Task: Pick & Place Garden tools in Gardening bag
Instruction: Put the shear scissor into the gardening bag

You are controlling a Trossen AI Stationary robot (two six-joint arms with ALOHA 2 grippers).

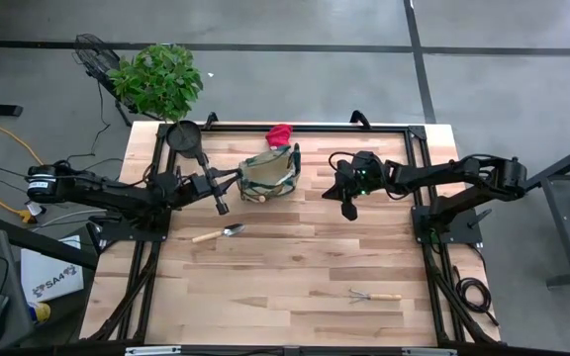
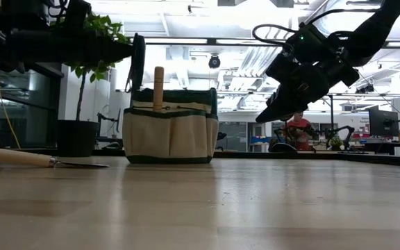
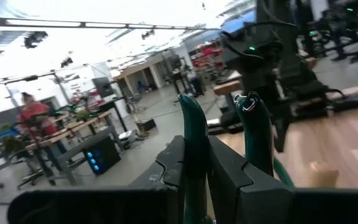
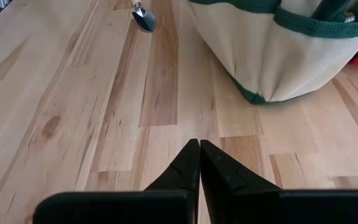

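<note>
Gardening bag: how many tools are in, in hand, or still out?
One wooden handle stands in the gardening bag. The left gripper holds the green-handled pruners beside it. The trowel, mini rake and red glove are still outside. The right gripper hangs shut and empty.

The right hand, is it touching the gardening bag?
Apart. In the high view, bare table shows between the right hand and the gardening bag; the low view shows this hand raised, with open space beside the bag.
</note>
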